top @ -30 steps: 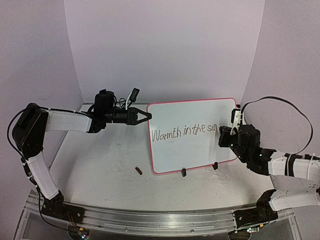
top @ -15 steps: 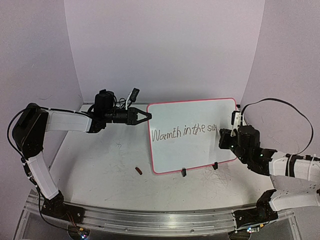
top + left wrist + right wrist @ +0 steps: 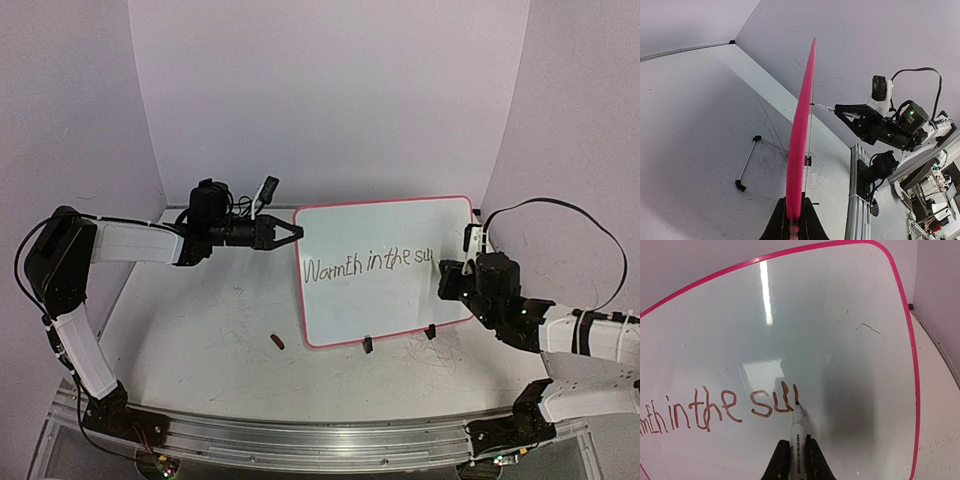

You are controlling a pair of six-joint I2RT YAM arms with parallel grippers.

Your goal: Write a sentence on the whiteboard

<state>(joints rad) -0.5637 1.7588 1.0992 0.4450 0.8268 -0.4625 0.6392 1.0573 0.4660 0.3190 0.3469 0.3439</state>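
Scuffed grey desk with the whiteboard standing upright on black clip feet toward its right rear. From above, the left claw is closed on the board's upper left corner; its wrist view shows the pink frame edge-on, pinched between the fingers. The right claw is closed on a marker; its wrist view shows the tip touching the board after "in the su", with bare white on to the right frame. A small brown piece lies near the board's lower left corner.
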